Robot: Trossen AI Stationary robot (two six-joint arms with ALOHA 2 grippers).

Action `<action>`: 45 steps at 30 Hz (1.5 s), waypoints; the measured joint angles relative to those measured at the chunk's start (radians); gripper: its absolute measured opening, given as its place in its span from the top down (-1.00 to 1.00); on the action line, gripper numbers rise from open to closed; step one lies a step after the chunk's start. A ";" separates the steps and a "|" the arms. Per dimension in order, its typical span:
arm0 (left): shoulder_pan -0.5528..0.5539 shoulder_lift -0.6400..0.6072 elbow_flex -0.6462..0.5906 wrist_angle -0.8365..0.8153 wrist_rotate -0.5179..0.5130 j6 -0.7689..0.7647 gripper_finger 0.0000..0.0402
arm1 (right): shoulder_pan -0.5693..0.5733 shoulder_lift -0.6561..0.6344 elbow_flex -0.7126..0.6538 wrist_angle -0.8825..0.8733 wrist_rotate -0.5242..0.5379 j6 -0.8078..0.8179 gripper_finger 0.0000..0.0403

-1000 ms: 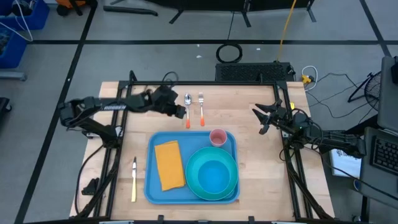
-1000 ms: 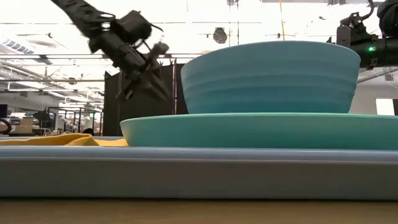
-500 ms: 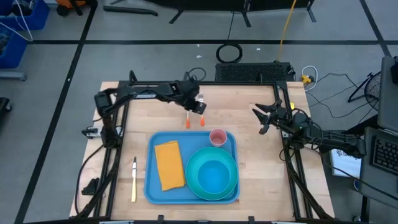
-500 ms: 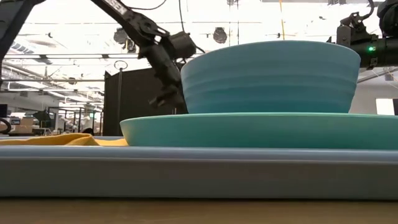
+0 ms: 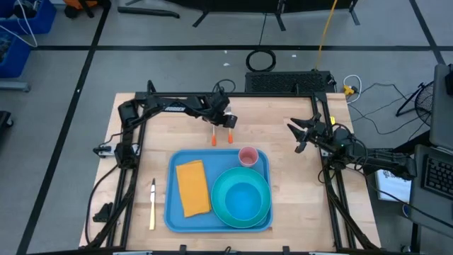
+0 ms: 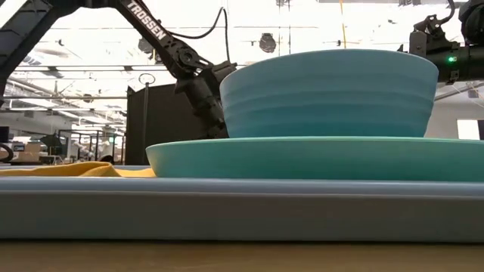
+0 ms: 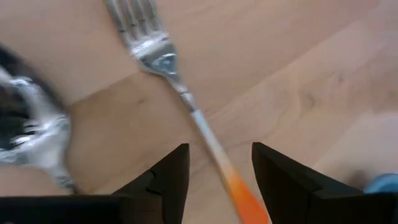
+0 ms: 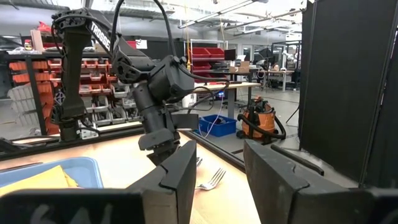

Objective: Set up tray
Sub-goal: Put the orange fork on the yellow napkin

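The light-blue tray [image 5: 216, 160] lies near the table's front edge and carries a yellow napkin [image 5: 192, 188], a teal plate with a blue bowl [image 5: 245, 200] on it, and a pink cup [image 5: 248, 156]. An orange-handled fork [image 5: 230, 134] and spoon [image 5: 213, 139] lie flat on the wood beyond the tray. My left gripper [image 5: 227, 122] hovers low over the fork, open. In the left wrist view its fingers [image 7: 168, 177] stand on either side of the fork's handle [image 7: 208, 140], with the spoon [image 7: 37, 134] beside it. My right gripper [image 5: 301, 134] waits open at the table's right side.
A knife [image 5: 152, 204] lies on the wood left of the tray. In the low view the bowl [image 6: 329, 91] and plate [image 6: 318, 157] hide my left gripper's fingertips. Bare wood shows between the tray and my right gripper. The table's frame rails run across its top.
My left arm has reached out toward the table's right, carrying its gripper from beside the spoon to above the fork. The gripper has also come down toward the table, behind the bowl in the low view. The fork, spoon and tray items have stayed in place.
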 joint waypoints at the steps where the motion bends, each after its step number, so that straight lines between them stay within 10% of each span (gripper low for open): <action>1: 0.000 0.005 0.000 0.016 0.016 -0.009 0.09 | 0.000 0.000 0.000 0.001 0.000 0.000 0.38; 30: -0.054 0.000 -0.001 0.114 -0.004 0.050 0.08 | 0.000 0.000 0.000 0.000 0.000 0.000 0.38; 45: -0.210 -0.539 -0.255 0.307 -0.003 0.606 0.09 | -0.001 0.000 0.000 0.028 0.001 -0.022 0.38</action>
